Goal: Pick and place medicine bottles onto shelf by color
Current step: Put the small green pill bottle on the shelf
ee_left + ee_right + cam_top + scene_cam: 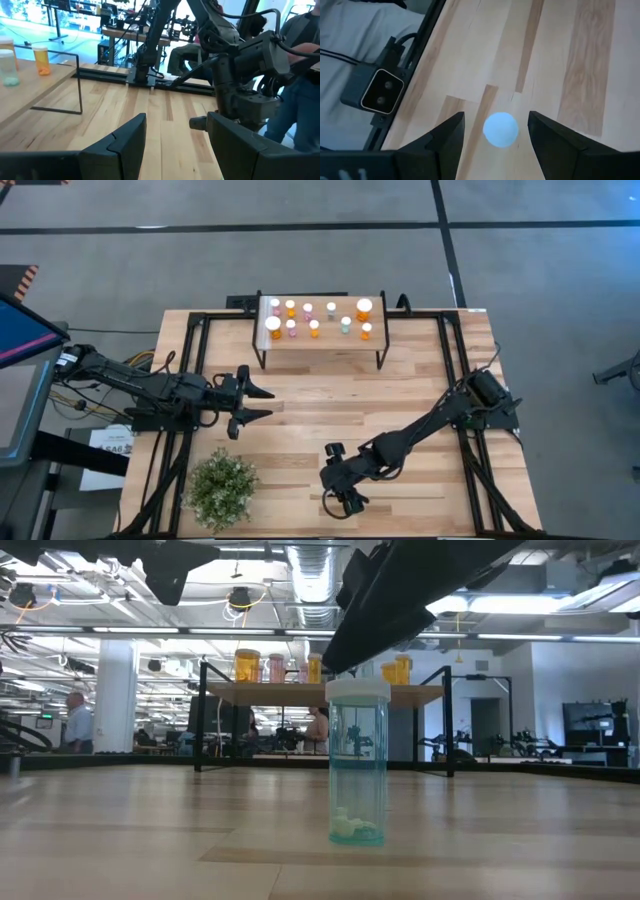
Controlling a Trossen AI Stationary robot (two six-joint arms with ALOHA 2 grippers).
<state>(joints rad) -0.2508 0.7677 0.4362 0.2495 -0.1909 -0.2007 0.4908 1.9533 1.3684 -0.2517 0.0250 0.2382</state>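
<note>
Right wrist view: the right gripper (pixel 496 131) is seen poised directly above the white cap of a teal bottle (pixel 500 129), its fingers spread wide with the cap centred between them and nothing yet pinched. The bottle is shown standing upright and alone on the table (pixel 120 830) in the low view, near the front edge and well apart from the shelf (pixel 322 340), where about a dozen orange, pink and teal bottles (pixel 313 320) are already ranked. In the high view, the left gripper (pixel 257 402) is held open over the table's left side, empty and waiting. The step in hand is judged to be the grasp: a straight descent is called for, with the fingers kept level on either side of the body below the cap, so that the light, narrow bottle is not nudged or tipped before closure.
</note>
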